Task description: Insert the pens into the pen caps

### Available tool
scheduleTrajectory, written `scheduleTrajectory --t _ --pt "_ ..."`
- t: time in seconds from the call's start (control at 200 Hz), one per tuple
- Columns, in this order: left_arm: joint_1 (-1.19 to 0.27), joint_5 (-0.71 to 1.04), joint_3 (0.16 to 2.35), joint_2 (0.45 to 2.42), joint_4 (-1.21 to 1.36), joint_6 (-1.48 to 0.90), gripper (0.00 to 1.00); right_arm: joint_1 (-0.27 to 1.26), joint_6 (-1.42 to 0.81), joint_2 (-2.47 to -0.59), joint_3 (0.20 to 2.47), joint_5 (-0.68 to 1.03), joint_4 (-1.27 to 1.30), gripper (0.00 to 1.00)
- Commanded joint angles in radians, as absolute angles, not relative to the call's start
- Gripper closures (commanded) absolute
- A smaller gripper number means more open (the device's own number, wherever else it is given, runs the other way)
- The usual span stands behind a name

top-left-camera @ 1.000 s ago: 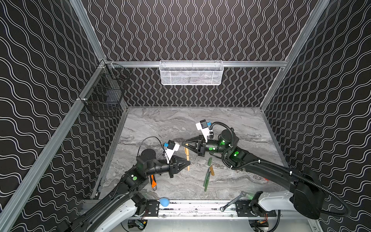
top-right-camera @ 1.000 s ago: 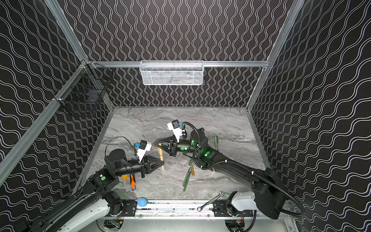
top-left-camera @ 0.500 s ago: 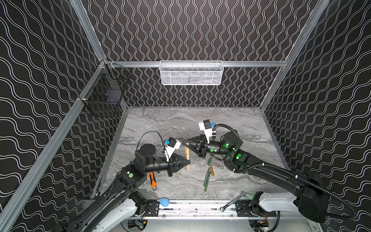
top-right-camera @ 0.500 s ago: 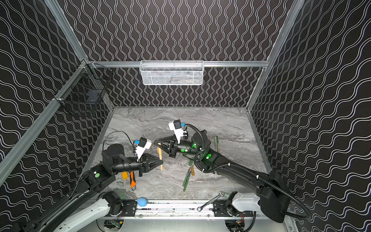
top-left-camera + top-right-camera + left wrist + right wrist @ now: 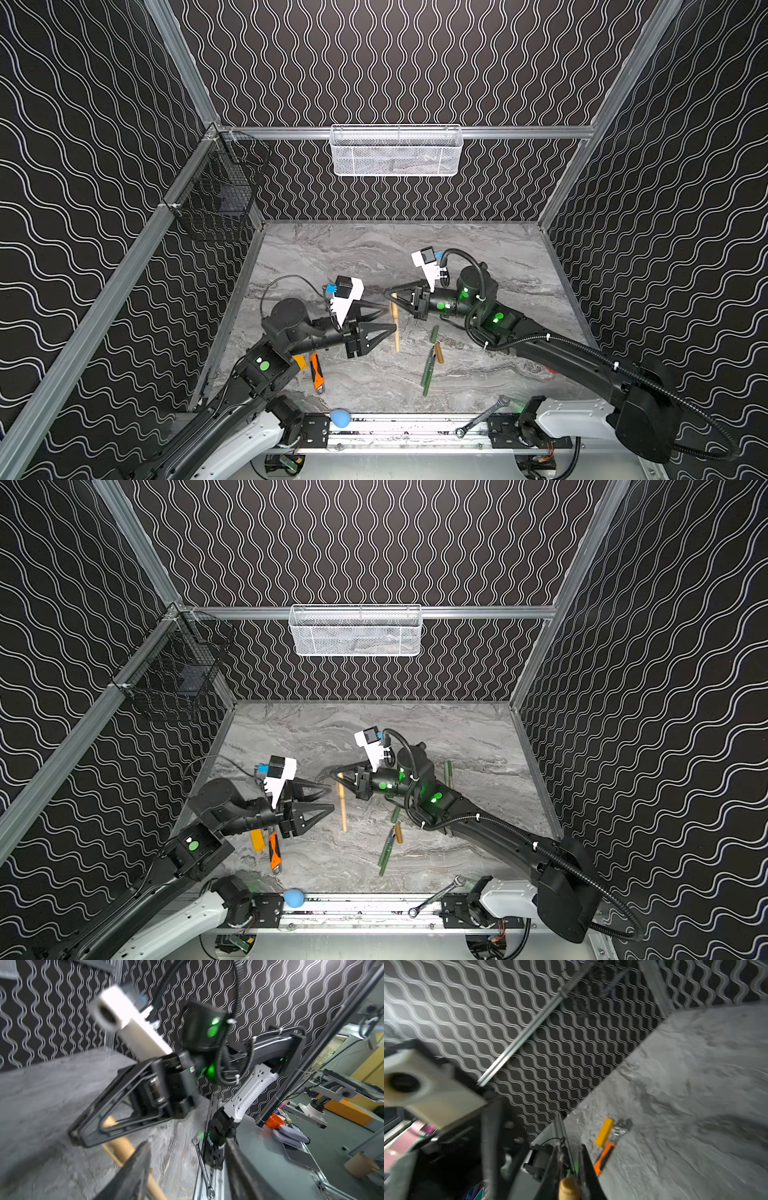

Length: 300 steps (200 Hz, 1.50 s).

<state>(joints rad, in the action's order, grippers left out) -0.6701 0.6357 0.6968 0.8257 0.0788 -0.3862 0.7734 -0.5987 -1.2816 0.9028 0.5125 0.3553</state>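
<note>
In a top view, the right gripper (image 5: 390, 294) has its fingers closed on the upper end of the tan pen (image 5: 395, 328), which slopes down toward the tabletop (image 5: 374, 257). The left gripper (image 5: 390, 319) sits just beside the shaft, fingers apart, gripping nothing. Green pens (image 5: 427, 372) lie near. Left wrist view: the left fingers (image 5: 133, 1174) stand wide apart, the tan pen (image 5: 121, 1146) passing close by one. Right wrist view: the right fingers (image 5: 588, 1174) clamp the pen's rounded end. Cap seating cannot be told. Recommended: hold the right grip firm, push only along the pen's axis, and lower it before opening.
</note>
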Motion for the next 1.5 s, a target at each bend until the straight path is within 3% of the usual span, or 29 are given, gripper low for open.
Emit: scheduleTrajectory --t 0.0,0.125,0.4,0.726,0.971,1.497 --pt "-0.671 0.656 0.687 0.804 0.095 -0.364 0.26 0.691 -0.601 -1.285 0.926 0.497 0.212 1.0" --pt "-0.67 0.67 0.697 0.76 -0.035 -0.339 0.02 0.548 -0.504 -1.312 0.955 0.445 0.016 1.0" --pt "-0.67 0.634 0.777 0.663 -0.362 -0.23 0.01 0.336 -0.21 -1.631 1.224 0.064 -0.503 1.0" --pt "-0.671 0.532 0.796 0.584 -0.539 -0.156 0.01 0.29 -0.112 -1.978 1.427 -0.205 -0.653 1.0" --pt "-0.672 0.518 0.802 0.589 -0.542 -0.145 0.01 0.246 -0.089 -2.061 1.458 -0.262 -0.636 1.0" --pt "-0.667 0.517 0.802 0.59 -0.539 -0.143 0.01 0.243 -0.075 -2.121 1.512 -0.291 -0.608 0.88"
